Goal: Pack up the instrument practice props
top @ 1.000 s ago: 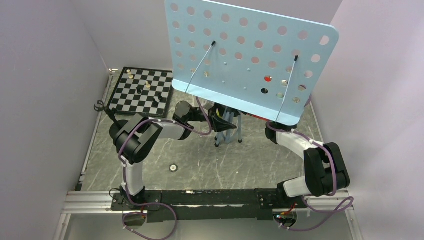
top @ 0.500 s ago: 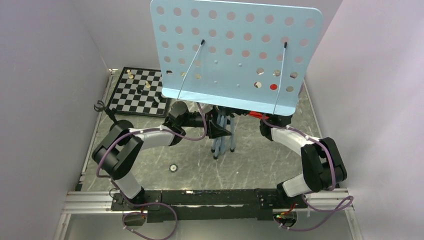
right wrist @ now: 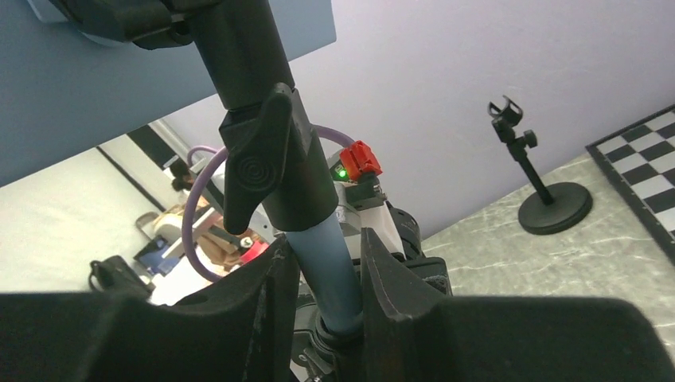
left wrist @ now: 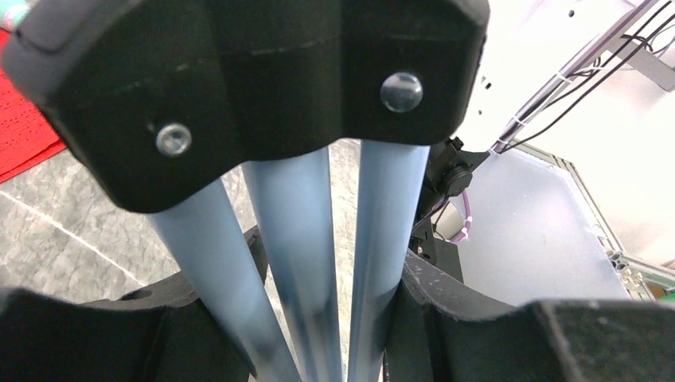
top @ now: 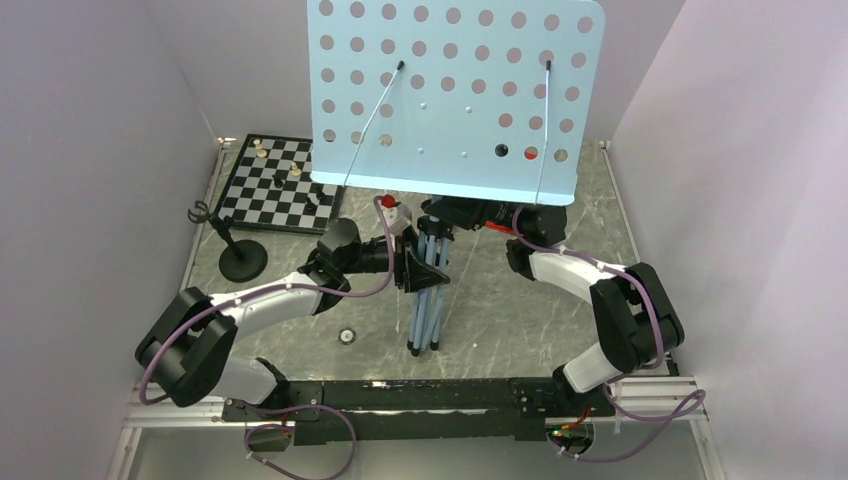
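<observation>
Jaws, left: your left gripper (top: 418, 272) has them pressed onto the folded tripod legs (left wrist: 306, 263). Both inner faces sit against the outer tubes, and the three pale blue tubes fill the gap just below the black hub (left wrist: 239, 72).
Jaws, right: your right gripper (right wrist: 325, 239) pinches the post (right wrist: 330, 278) from both sides, directly under the black clamp collar (right wrist: 271, 159) with its wing knob.
Music stand: the music stand (top: 450, 90) is held by both of your arms. Its perforated plate is at the far side and faces the overhead camera. The legs are gathered into one bundle that points toward the near edge, between the two arms.
Feet: the leg tips sit low over the desk (top: 500, 330). You cannot tell from these views whether they touch it.
Mic stand: the black mic stand (top: 242, 258) stands upright on the desk at the left. Its round base is just beside the near corner of the chessboard (top: 275, 185), well apart from both grippers.
Cloth: the red folded cloth lies flat on the desk beyond the legs in your left wrist view. From overhead, only red slivers show through the plate's holes and under its lower edge.
Chessboard: in the far left corner, flat, with a few pieces on it.
</observation>
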